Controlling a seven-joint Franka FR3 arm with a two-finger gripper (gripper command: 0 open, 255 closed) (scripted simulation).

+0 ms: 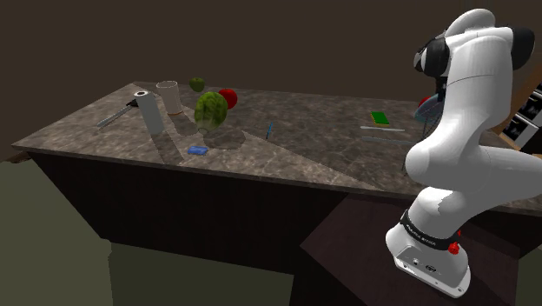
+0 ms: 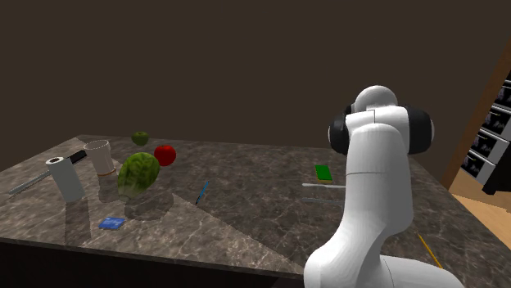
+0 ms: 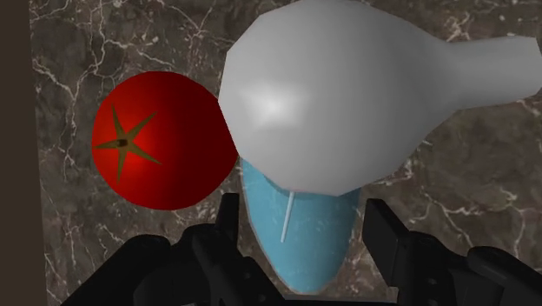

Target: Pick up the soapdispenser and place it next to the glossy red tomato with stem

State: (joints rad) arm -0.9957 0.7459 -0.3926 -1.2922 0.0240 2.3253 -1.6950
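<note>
Surface: a dark counter point(image 1: 313, 143) with pale marble veining is seen in dim light, backed by a plain brown wall
Arm: the white arm point(image 1: 469, 130) is folded over the counter's end at the shoulder view's right, and in the second exterior view it is seen from behind
Gripper: the black gripper point(image 3: 301, 209) is pointed down at the counter; its fingers point(image 3: 228, 228) are set apart on either side of the dispenser's blue body, which is not yet clasped between them and has a gap on each side
Soap dispenser: the soap dispenser point(image 3: 321, 96) is made up of a large pale grey bulb with a neck running off to one side and a light blue body with a thin white line in it; in the shoulder view its blue part point(image 1: 426, 107) is seen just beside the arm, near the counter's far edge
Tomato: the glossy red tomato point(image 3: 161, 139) is seen from above with its dark star-shaped stem, resting on the counter just beside the dispenser; the two outlines meet in the wrist view, and whether they touch cannot be told
Far end of the counter: a striped green melon point(image 1: 210, 110), a red round fruit point(image 1: 228, 97), a small green fruit point(image 1: 197, 84), a pale cup point(image 1: 168, 96) and a grey cylinder point(image 1: 149, 111) are grouped well apart from the gripper
Middle: a small blue flat piece point(image 1: 197, 150) and a thin blue stick point(image 1: 270, 130) are laid on the counter
Near the arm: a green flat block point(image 1: 379, 117) is laid on the counter
</note>
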